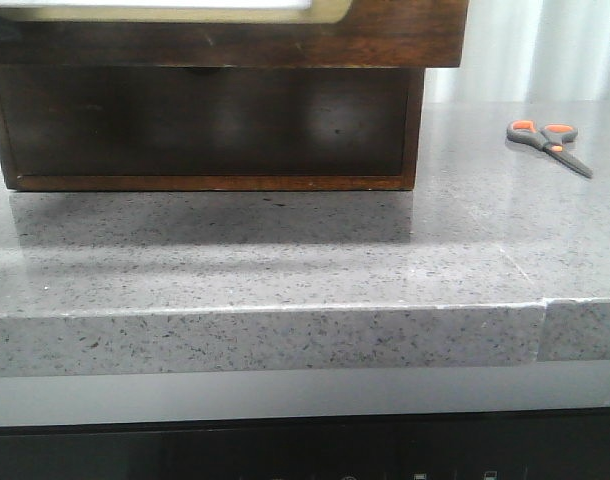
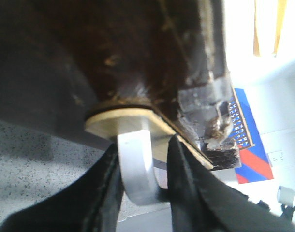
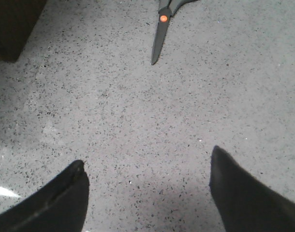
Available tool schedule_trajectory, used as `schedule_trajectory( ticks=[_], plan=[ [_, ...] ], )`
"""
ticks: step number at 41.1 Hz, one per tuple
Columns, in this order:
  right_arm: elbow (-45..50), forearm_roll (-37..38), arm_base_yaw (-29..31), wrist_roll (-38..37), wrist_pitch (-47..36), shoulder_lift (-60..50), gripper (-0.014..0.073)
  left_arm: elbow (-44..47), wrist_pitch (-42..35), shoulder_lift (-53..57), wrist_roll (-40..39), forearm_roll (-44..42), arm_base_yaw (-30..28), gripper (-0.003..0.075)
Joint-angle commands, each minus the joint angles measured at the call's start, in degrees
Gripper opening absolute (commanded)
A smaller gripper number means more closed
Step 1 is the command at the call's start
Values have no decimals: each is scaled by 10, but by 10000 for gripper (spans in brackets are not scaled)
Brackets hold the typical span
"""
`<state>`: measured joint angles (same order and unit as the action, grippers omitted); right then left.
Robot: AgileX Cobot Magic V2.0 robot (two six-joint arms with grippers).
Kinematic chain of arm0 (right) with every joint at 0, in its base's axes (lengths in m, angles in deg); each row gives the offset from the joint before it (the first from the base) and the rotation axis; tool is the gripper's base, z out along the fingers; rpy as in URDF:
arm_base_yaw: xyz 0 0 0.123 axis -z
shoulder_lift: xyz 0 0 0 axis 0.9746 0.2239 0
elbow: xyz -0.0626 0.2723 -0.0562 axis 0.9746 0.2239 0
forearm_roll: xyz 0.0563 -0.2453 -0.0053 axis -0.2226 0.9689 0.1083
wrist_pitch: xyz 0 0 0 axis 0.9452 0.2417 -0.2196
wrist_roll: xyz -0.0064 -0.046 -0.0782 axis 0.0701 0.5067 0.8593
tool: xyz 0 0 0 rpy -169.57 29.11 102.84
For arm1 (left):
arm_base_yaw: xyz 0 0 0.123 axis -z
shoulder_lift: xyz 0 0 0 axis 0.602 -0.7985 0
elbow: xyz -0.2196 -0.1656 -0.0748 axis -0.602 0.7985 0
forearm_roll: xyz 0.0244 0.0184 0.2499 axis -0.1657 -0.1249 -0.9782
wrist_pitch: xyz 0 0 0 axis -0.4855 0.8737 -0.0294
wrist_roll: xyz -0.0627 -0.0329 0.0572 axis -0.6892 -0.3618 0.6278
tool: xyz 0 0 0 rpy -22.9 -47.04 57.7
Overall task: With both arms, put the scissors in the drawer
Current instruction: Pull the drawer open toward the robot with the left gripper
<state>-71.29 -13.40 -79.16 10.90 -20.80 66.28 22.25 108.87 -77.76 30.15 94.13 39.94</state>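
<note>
The scissors lie flat on the grey countertop at the right, with dark grey blades and orange-lined loops. In the right wrist view only their blades and orange pivot show. My right gripper is open and empty above bare countertop, short of the blade tip. The dark brown drawer juts out towards the camera at the top of the front view, with its pale panel just visible. My left gripper is at the drawer's edge, with a silver strip between its fingers. Only the dark tip of my left gripper shows in the front view, at the top left edge.
The wooden chest stands at the back left of the countertop, dark and recessed under the jutting drawer. The counter's front edge runs across the lower front view. A blue and red object lies beyond the chest.
</note>
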Motion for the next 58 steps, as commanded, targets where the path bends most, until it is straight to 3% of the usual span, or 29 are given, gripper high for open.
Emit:
schedule_trajectory(
  ticks=[1,6,8,19,27,31,40,49,53,58],
  plan=[
    [-20,6,4,5,-38,-2,549,-19,37,12,25,39,0,309],
    [-20,6,4,5,-38,-2,549,-19,34,9,25,20,0,496],
    [-20,6,4,5,-38,-2,549,-19,32,9,25,6,0,524],
    [-20,6,4,5,-38,-2,549,-19,28,43,18,-92,-43,528],
    [-20,6,4,5,-38,-2,549,-21,27,134,-52,-228,-125,526],
    [-20,6,4,5,-38,-2,549,-31,21,166,-96,-303,-126,526],
    [-20,6,4,5,-38,-2,549,-109,19,188,-224,-579,-36,526],
    [-20,6,4,5,-38,-2,549,-188,19,224,-380,-888,114,526],
    [-20,6,4,5,-38,-2,549,-204,16,251,-413,-967,186,526],
    [-20,6,4,5,-48,-2,548,-207,2,278,-426,-995,246,526]
  ],
)
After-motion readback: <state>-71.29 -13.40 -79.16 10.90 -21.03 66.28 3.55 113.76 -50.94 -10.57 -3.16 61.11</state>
